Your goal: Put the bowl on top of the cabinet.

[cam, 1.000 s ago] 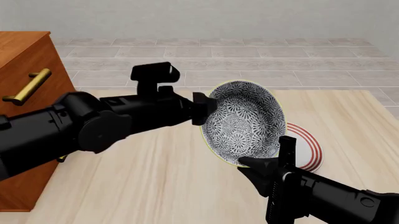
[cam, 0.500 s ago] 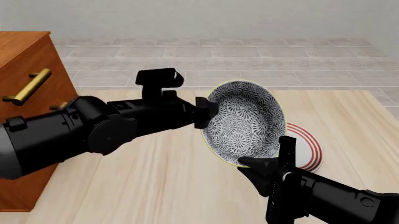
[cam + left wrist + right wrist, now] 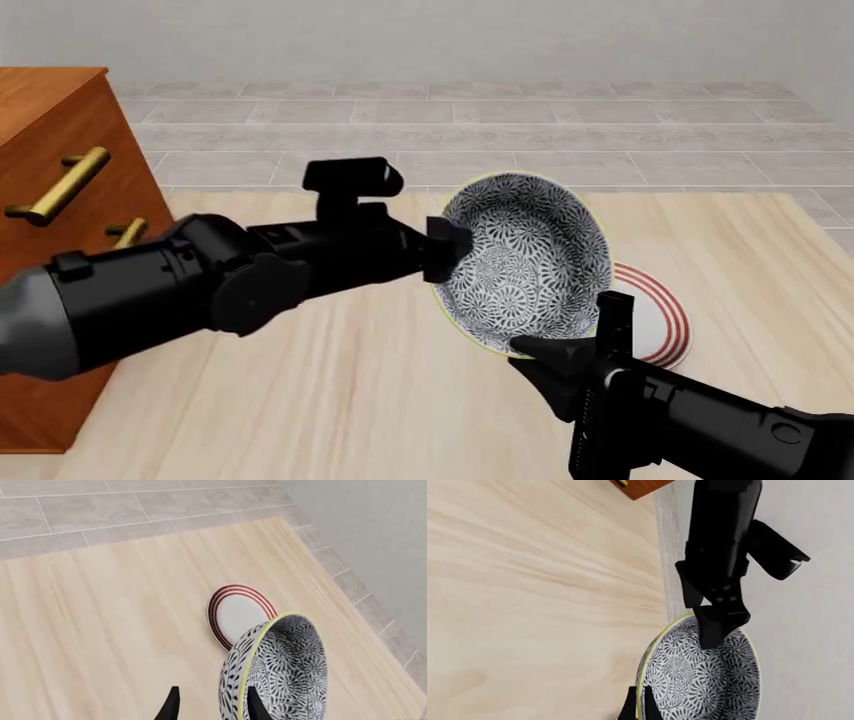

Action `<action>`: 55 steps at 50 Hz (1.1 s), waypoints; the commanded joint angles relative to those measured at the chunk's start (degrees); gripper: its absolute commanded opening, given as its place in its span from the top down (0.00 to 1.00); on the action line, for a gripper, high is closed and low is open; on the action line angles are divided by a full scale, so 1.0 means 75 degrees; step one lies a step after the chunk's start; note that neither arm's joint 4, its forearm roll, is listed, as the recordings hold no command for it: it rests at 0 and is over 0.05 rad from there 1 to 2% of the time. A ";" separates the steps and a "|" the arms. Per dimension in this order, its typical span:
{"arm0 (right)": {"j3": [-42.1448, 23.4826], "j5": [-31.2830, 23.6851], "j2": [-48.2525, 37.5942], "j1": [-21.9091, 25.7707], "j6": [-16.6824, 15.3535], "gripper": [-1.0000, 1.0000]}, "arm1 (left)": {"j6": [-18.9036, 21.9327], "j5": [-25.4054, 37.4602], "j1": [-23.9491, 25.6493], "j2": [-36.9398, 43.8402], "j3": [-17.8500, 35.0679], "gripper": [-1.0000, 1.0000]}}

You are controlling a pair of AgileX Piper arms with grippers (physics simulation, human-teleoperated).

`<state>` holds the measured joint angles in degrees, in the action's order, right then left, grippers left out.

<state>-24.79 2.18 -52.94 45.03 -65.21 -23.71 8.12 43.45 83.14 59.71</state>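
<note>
Forward creeps the left arm since a moment ago — the bowl (image 3: pixel 523 262) hangs on edge above the bench (image 3: pixel 334 390), right end effector (image 3: pixel 637 707) pinching its lower rim. Left wrist view alone shows the left end effector (image 3: pixel 212 706) parted astride the rim — plate (image 3: pixel 237 614) beyond.

No readable text, labels, brand marks, numbers or signs anywhere in these views, on any object or surface.

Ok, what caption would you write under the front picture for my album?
The right gripper holds the flowery bowl tipped above a red-ringed plate.
</note>
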 commanded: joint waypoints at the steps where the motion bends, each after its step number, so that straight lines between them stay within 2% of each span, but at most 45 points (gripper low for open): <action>1: -0.0042 0.0020 0.0042 -0.0001 0.0014 1.00 | 0.0002 -0.0062 0.0060 0.0102 -0.0005 0.00; 2: -0.0042 0.0020 0.0042 -0.0001 0.0014 1.00 | 0.0006 -0.0071 0.0075 0.0107 0.0001 1.00; 29: -0.0042 0.0020 0.0042 -0.0001 0.0014 1.00 | 0.0129 -0.0172 -0.0199 -0.0034 -0.0201 1.00; 30: -0.0042 0.0020 0.0042 -0.0001 0.0014 0.00 | 0.0130 -0.0181 -0.0218 -0.0029 -0.0214 1.00; 47: -0.0042 0.0020 0.0042 -0.0001 0.0014 0.00 | 0.0164 -0.0289 -0.0371 0.0053 -0.0321 1.00; 55: -0.0042 0.0020 0.0042 -0.0001 0.0014 0.00 | 0.0188 -0.0345 -0.0792 0.0106 -0.0337 1.00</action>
<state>-25.13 2.44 -52.80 45.07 -65.14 -22.76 6.11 39.94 83.81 57.29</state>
